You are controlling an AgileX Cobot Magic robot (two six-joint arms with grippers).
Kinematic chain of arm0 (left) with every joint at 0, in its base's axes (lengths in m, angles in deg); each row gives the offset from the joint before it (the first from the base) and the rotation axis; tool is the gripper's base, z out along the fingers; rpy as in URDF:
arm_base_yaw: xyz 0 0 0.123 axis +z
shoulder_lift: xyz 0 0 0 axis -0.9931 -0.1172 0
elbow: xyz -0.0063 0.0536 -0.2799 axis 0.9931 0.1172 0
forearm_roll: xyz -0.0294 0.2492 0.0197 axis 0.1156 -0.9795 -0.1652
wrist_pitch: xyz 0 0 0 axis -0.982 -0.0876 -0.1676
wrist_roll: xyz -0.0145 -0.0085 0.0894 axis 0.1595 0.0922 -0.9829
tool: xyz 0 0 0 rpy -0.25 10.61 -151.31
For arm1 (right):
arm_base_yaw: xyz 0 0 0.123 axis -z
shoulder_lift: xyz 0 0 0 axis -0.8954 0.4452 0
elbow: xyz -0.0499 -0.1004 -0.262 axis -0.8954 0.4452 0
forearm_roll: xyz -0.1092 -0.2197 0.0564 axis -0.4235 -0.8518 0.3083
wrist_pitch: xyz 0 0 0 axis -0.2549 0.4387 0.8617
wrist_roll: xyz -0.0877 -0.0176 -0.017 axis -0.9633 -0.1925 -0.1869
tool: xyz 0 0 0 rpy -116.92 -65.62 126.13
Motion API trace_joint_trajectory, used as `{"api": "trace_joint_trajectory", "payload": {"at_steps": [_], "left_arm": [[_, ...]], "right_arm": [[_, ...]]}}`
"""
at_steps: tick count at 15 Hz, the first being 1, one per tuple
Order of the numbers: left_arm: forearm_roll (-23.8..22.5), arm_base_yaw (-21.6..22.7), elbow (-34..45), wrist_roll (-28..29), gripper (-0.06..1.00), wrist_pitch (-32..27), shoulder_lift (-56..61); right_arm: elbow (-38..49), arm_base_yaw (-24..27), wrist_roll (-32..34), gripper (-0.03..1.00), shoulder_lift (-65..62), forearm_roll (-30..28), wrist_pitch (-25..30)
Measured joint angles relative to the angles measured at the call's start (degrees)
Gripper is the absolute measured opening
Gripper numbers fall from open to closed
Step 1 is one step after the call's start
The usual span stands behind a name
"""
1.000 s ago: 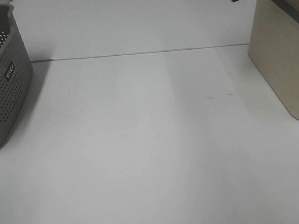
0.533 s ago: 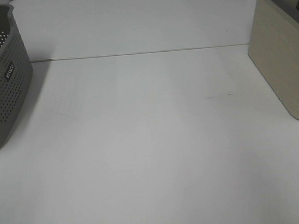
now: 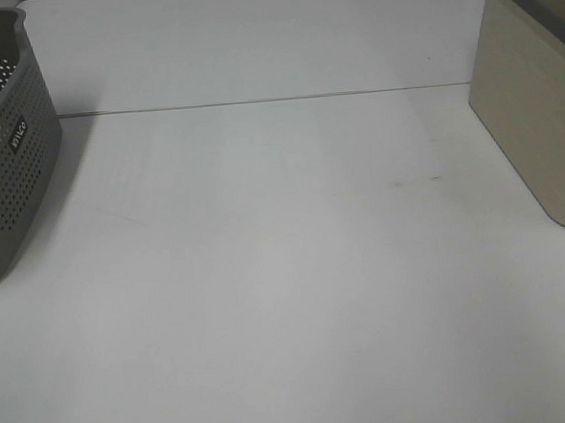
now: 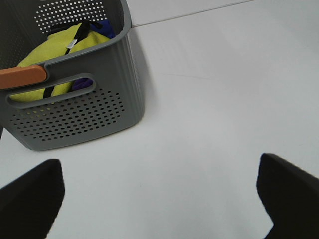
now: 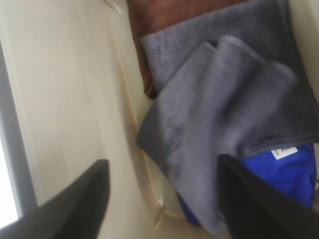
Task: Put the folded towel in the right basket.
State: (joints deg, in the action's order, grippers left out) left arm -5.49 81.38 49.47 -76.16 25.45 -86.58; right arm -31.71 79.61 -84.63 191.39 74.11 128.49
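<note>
Overhead: white table (image 3: 286, 269), grey perforated basket (image 3: 12, 180) at left edge, beige right basket (image 3: 536, 129) at right edge.

Left wrist: left gripper (image 4: 159, 159) spread wide, gripping nothing, above table just beside grey basket; yellow cloth (image 4: 55, 45) inside it.

Right wrist: right gripper (image 5: 163, 159) unclenched, fingers well apart over right basket. Folded towel (image 5: 214, 99), grey, slightly blurred, lies inside near basket wall, atop blue cloth (image 5: 289, 174) and brown cloth (image 5: 169, 12).

Grey basket (image 3: 13, 190) label (image 3: 17, 133): lettering seemingly illegible.
</note>
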Motion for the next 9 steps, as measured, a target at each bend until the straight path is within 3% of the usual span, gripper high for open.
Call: {"api": "trace_joint_trajectory", "payload": {"at_steps": [1, 3, 6, 9], "left_arm": [[0.0, 0.0, 0.0, 0.0, 0.99, 0.0, 0.0], [0.0, 0.0, 0.0, 0.0, 0.99, 0.0, 0.0], [0.0, 0.0, 0.0, 0.0, 0.99, 0.0, 0.0], [0.0, 0.0, 0.0, 0.0, 0.99, 0.0, 0.0]], "right_arm": [[0.0, 0.0, 0.1, 0.66, 0.0, 0.1, 0.1], [0.0, 0.0, 0.1, 0.71, -1.0, 1.5, 0.2], [0.0, -1.8, -0.5, 0.72, -5.3, 4.9, 0.2], [0.0, -8.0, -1.6, 0.72, -9.2, 4.4, 0.3]]}}
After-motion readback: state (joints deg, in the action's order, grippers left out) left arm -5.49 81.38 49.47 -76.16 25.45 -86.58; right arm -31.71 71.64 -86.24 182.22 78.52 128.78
